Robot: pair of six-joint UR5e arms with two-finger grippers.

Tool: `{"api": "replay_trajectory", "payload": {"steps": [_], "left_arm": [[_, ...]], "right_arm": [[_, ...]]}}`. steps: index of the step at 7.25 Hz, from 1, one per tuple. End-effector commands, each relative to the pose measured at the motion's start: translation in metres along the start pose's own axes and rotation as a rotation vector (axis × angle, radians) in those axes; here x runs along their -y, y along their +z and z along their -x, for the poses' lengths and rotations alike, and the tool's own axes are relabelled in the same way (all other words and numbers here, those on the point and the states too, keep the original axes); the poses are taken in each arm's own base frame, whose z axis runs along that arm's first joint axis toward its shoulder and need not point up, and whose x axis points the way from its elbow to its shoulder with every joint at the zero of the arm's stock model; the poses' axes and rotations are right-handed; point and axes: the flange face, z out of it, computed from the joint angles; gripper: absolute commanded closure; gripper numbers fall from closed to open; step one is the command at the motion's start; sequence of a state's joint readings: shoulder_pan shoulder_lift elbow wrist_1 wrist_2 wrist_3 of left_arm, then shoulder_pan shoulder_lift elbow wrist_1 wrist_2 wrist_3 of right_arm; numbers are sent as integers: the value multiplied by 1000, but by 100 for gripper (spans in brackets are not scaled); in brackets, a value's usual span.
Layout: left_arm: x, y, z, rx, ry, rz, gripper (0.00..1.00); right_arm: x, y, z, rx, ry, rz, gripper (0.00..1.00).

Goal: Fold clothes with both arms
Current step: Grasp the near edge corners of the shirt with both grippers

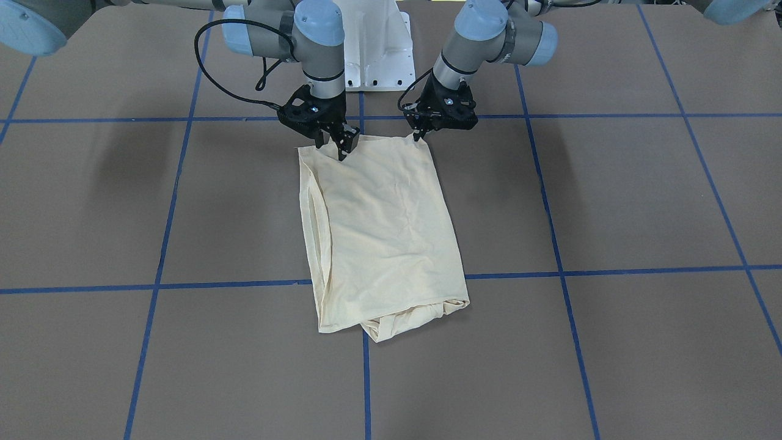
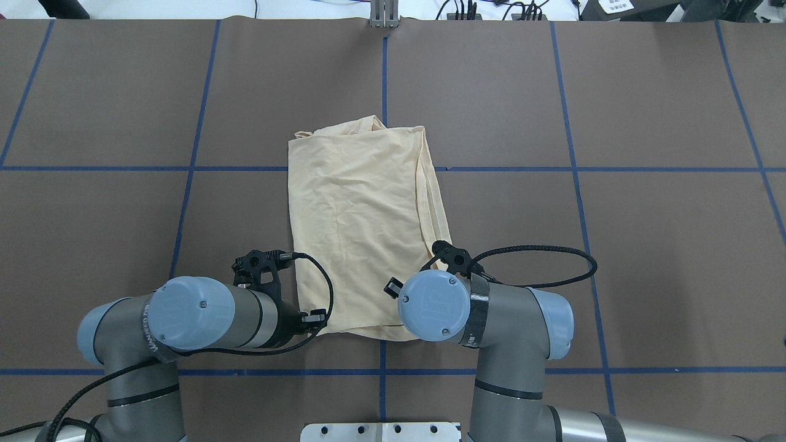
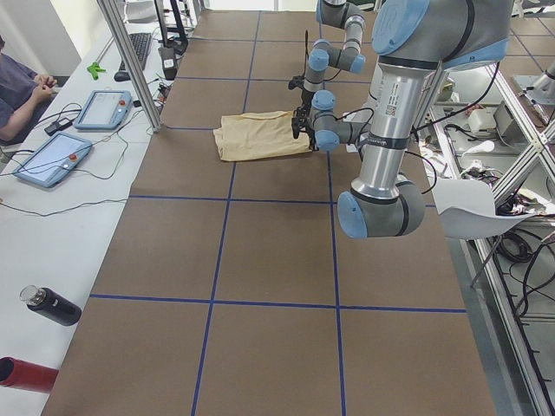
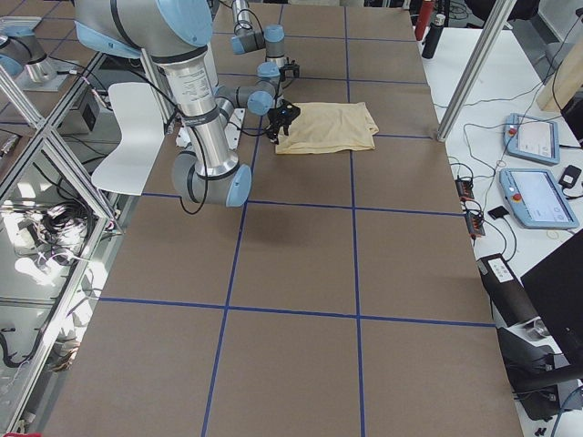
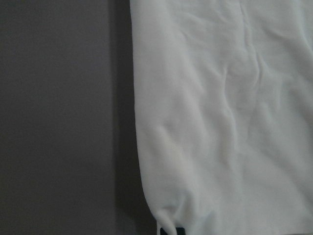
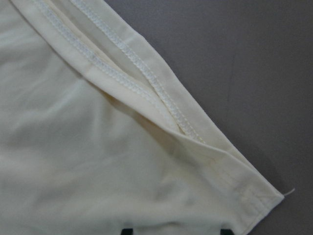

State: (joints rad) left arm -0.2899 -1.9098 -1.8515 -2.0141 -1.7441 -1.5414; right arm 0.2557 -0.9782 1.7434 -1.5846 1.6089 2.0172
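Front view, T-shirt: the cream-yellow T-shirt (image 1: pixel 379 232) is lying folded into a long panel at the middle of the brown table (image 1: pixel 611 195), crossing a blue tape line (image 1: pixel 611 271). Its end away from the robot is bunching into loose folds.
Front view, left gripper: the left gripper (image 1: pixel 420 134) is standing on one robot-side corner of the shirt. Its fingers are pressed together and pinching the fabric, which is rising to a small peak there.
Front view, right gripper: the right gripper (image 1: pixel 331 146) is standing at the other robot-side corner, fingers spread at the cloth's edge.
Overhead view, arms: the left arm (image 2: pixel 184 316) and right arm (image 2: pixel 439 307) are hanging over the near end of the shirt, their wrists covering the grippers.
Left side view, surroundings: a person (image 3: pixel 22 87) is sitting at the white bench beside two pendants (image 3: pixel 104 108), and the shirt is lying far down the table.
Right side view, T-shirt: it is lying flat just beyond both wrists.
Left wrist view, grip: a dark fingertip (image 5: pixel 171 230) is showing at bottom centre, with the cloth puckering against it.
Right wrist view, grip: a stitched hem (image 6: pixel 142 73) is running diagonally towards the shirt's corner. Two dark fingertips (image 6: pixel 128 231) are showing well apart at the bottom edge, with the cloth lying flat above them.
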Motion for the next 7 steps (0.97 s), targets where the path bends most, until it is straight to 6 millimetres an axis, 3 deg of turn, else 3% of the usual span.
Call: {"api": "replay_trajectory", "payload": {"steps": [1, 3, 5, 6, 7], "left_arm": [[0, 0, 0, 0, 0, 0, 100], [0, -1, -1, -3, 0, 0, 100], [0, -1, 0, -3, 0, 0, 100], [0, -5, -2, -9, 1, -2, 100], [-1, -5, -2, -11, 2, 0, 100]], "right_arm": [[-1, 3, 0, -6, -1, -2, 38], [-3, 5, 0, -11, -3, -2, 40], [-7, 5, 10, -9, 2, -2, 48], [-8, 6, 10, -10, 10, -3, 53], [-9, 5, 13, -7, 19, -2, 64]]}}
